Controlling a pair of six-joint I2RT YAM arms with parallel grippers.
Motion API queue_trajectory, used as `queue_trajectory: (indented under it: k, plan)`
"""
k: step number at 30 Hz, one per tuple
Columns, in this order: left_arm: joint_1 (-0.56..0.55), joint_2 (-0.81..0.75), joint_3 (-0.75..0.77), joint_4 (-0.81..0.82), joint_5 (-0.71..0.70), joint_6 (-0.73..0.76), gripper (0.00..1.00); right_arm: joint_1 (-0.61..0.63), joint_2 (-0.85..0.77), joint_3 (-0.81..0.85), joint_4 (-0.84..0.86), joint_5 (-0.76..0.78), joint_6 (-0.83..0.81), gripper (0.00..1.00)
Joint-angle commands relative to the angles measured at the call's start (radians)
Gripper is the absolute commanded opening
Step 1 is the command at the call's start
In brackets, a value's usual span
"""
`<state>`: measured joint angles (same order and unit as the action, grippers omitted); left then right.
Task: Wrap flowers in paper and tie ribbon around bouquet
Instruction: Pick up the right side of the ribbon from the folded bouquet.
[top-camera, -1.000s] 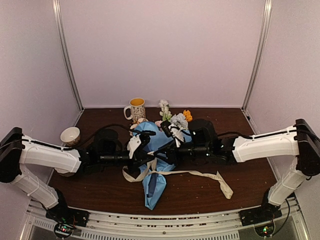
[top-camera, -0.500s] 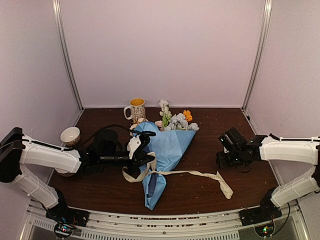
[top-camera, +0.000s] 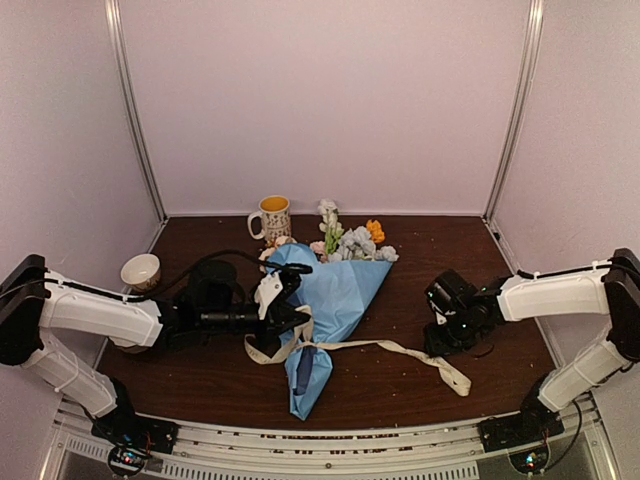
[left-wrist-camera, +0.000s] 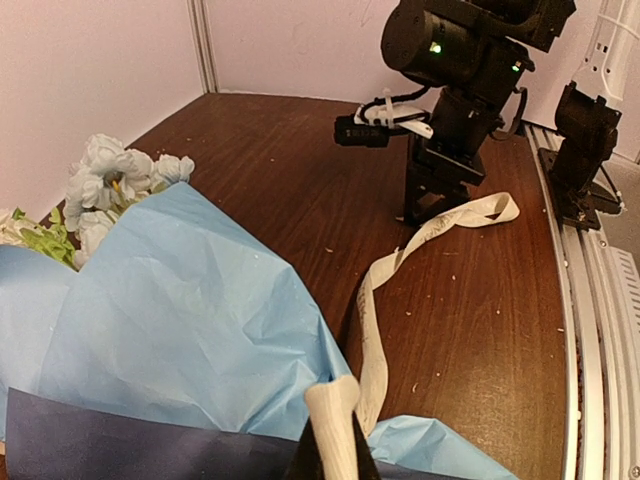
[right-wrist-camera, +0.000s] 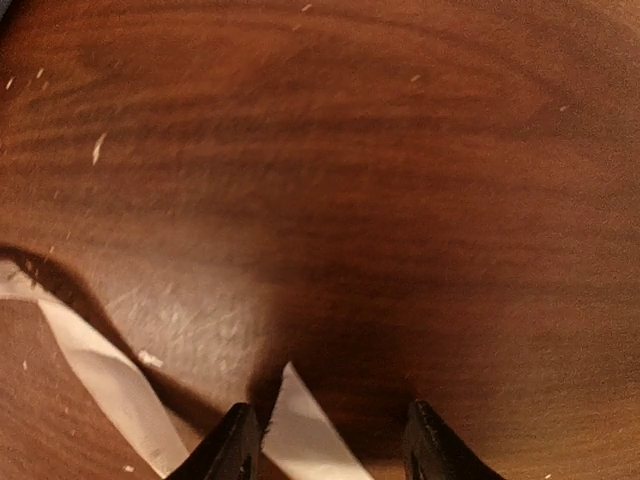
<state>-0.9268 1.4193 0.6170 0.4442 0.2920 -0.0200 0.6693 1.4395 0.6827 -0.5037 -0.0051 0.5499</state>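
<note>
The bouquet lies mid-table, a cone of light blue paper (top-camera: 340, 285) with the flowers (top-camera: 352, 240) showing at its far end. The beige ribbon (top-camera: 400, 347) circles the narrow part and trails right across the wood. My left gripper (top-camera: 288, 320) is at the cone's left side, shut on one ribbon end (left-wrist-camera: 335, 420), beside the paper (left-wrist-camera: 170, 310). My right gripper (top-camera: 437, 340) points down over the ribbon's free right end (right-wrist-camera: 300, 430). It (right-wrist-camera: 330, 445) is open, and the ribbon tip lies loose between its fingers (right-wrist-camera: 235, 440).
A white-and-yellow mug (top-camera: 273, 215) stands at the back behind the bouquet. A white bowl (top-camera: 141, 270) sits at the left by my left arm. Enclosure walls close off three sides, and a metal rail (top-camera: 330, 440) runs along the near edge.
My right arm left the bouquet, swung out to the right, then came back down over the ribbon's free end with its jaws apart. The left arm and bouquet have not moved.
</note>
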Motion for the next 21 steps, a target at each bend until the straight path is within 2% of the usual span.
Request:
queue_trajectory:
  k: [1,7,14,19,21]
  plan:
    - [-0.006,-0.008,0.008,0.027,0.006,0.022,0.00,0.065,-0.054,-0.020,-0.092,-0.049,0.031,0.51]
    - [-0.006,-0.005,0.009,0.016,0.000,0.027,0.00,0.115,-0.106,-0.001,-0.207,-0.030,0.040,0.53]
    - [-0.006,-0.005,0.011,0.002,0.001,0.031,0.00,0.108,-0.040,-0.008,-0.185,0.007,0.032,0.54]
    - [-0.006,-0.015,0.016,-0.016,0.000,0.037,0.00,0.106,0.006,-0.004,-0.160,-0.030,0.041,0.50]
    - [-0.006,-0.017,0.010,-0.010,-0.002,0.038,0.00,0.106,0.013,-0.018,-0.139,-0.057,0.038,0.43]
